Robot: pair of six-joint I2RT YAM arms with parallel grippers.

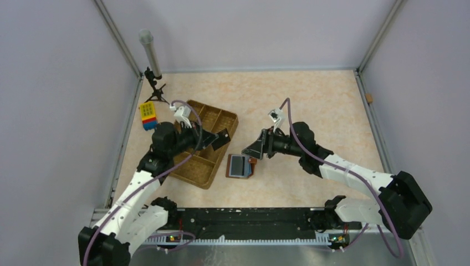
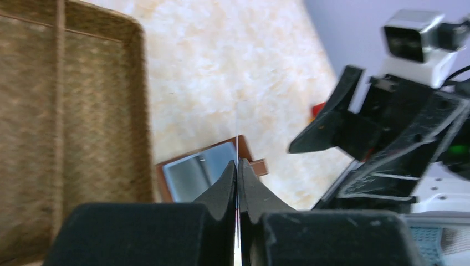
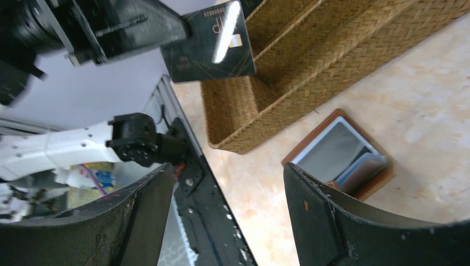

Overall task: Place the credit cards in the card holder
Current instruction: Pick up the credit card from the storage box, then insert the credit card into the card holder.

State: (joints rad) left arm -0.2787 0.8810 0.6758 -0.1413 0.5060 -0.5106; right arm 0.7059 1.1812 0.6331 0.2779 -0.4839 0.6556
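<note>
Left end effector (image 1: 224, 138) clamped on a dark credit card (image 3: 212, 47), held up-left of the card holder (image 1: 251, 163), bluish card (image 1: 239, 165) lying on that holder, right end effector (image 1: 253, 149) wide, just above the holder, tray (image 1: 194, 176) to its left on the worktop (image 1: 310, 111)

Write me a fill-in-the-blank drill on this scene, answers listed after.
The left gripper is ____ on a dark credit card.
The right gripper has its jaws ____.
The card holder lies on the ____, not in the woven tray.
Missing words: shut; open; table.
</note>
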